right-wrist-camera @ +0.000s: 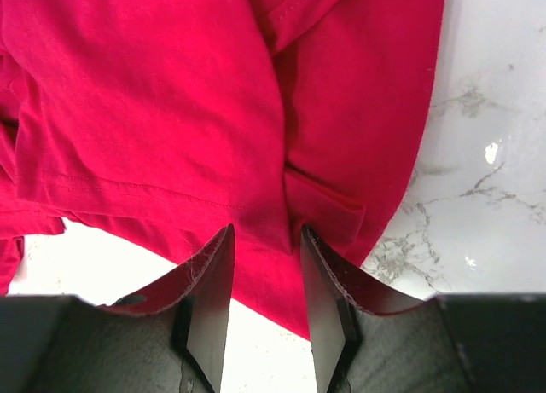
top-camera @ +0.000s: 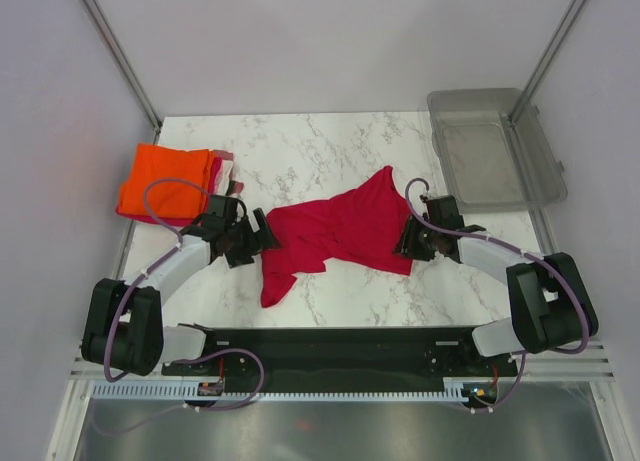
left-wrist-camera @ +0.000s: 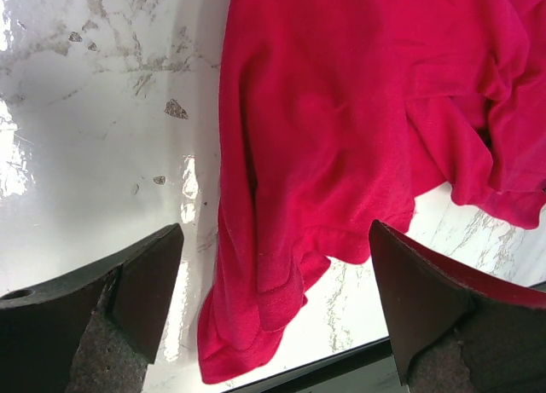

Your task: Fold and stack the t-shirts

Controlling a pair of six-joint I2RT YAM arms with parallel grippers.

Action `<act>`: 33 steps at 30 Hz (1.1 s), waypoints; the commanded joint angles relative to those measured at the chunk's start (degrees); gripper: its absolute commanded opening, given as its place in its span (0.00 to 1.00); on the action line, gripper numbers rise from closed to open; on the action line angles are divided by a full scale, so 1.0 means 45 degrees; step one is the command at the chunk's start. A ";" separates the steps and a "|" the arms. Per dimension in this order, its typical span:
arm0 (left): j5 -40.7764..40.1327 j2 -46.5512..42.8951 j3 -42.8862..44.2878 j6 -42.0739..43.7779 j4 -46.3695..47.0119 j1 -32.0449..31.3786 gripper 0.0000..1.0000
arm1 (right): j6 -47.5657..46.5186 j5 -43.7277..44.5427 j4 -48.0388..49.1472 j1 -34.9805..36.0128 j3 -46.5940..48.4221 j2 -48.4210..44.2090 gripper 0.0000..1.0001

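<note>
Crimson t-shirt [top-camera: 340, 231], rumpled: right gripper [right-wrist-camera: 267, 237] part open at its edge; left gripper [left-wrist-camera: 273, 239] spread, empty. Risk: shallow pinch could slip.

No readable text, label, brand or number on anything in view.
</note>
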 commanded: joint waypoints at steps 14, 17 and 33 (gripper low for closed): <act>-0.0076 -0.0130 0.0336 0.0385 0.0300 -0.0053 0.97 | 0.0291 -0.0386 0.1060 0.0303 0.0353 0.0621 0.43; -0.0076 -0.0130 0.0375 0.0404 0.0281 -0.0072 0.96 | 0.0272 -0.0230 0.1236 0.0303 0.0333 0.0680 0.39; -0.0329 -0.0383 0.0316 0.0482 0.0066 -0.0072 0.96 | 0.0116 0.0161 0.0866 0.0283 0.0606 0.0329 0.31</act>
